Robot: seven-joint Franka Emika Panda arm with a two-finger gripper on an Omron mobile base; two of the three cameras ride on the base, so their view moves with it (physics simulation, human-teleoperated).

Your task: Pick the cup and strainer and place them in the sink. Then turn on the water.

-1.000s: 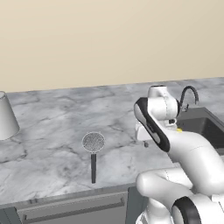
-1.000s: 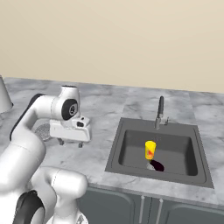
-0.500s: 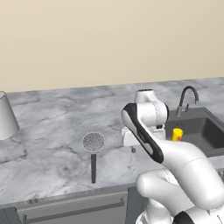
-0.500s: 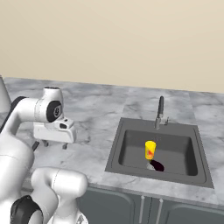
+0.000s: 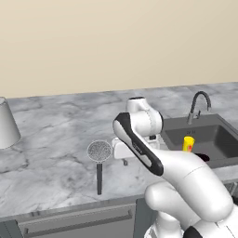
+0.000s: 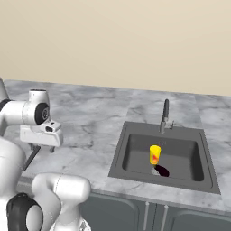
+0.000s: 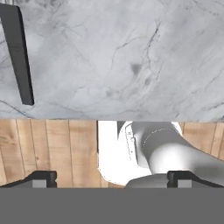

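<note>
Hanging jaws-down just beside the strainer (image 5: pixel 99 160), with the gripper (image 5: pixel 124 159) spread wide and carrying nothing, presumably lining up for the dark handle lying toward the counter (image 5: pixel 51 153) edge. Showing that handle (image 7: pixel 17 52) off to one side in the hand view, so probably not centred over it yet. Standing upright farther off in the sink (image 6: pixel 131 133), the cup (image 6: pixel 154 154), already delivered. Waiting behind it, the tap (image 6: pixel 165 116), with no water running.
</note>
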